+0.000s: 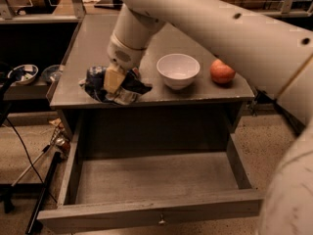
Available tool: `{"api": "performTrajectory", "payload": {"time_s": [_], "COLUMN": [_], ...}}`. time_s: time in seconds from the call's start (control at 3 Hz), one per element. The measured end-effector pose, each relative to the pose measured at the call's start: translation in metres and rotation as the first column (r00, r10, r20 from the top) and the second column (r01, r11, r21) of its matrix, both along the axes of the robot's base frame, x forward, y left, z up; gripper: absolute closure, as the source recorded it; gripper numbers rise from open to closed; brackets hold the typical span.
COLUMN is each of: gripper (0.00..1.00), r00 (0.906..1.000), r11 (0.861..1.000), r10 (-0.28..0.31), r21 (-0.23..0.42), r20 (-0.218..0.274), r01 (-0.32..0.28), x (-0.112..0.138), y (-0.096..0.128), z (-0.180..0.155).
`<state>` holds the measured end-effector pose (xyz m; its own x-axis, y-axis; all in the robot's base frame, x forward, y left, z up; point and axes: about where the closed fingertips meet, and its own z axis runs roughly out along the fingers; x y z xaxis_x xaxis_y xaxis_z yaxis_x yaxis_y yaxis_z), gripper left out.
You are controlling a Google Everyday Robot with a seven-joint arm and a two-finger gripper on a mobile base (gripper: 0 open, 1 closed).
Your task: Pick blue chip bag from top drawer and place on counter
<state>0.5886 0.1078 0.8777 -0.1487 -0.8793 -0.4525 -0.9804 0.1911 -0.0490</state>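
One crumpled dark blue foil chip bag [128, 91] sits at the front-left edge of the flat grey counter [98, 38]. One gripper [114, 80] is down on it, jaws pinching the foil. One white bowl [178, 70], one red apple [222, 72]. One grey top drawer [146, 213] is pulled open below.

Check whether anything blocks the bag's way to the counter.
Nothing visible does. The end effector is at the bag, which is already at the counter's front edge, above the open drawer. The bowl and apple sit further along the counter, apart from the bag.
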Motion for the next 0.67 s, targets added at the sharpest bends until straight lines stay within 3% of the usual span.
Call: {"api": "performTrajectory", "payload": {"time_s": [0.33, 0.67], "gripper": [1.0, 1.0], "r00": [0.9999, 0.9999], "r11": [0.999, 0.999], "r10": [0.017, 0.017], "r21": [-0.031, -0.031], "r20": [0.004, 0.004], "r01": [-0.016, -0.016], "x": [0.0307, 0.0307], "y": [0.021, 0.021], "z": [0.0085, 0.0085]}}
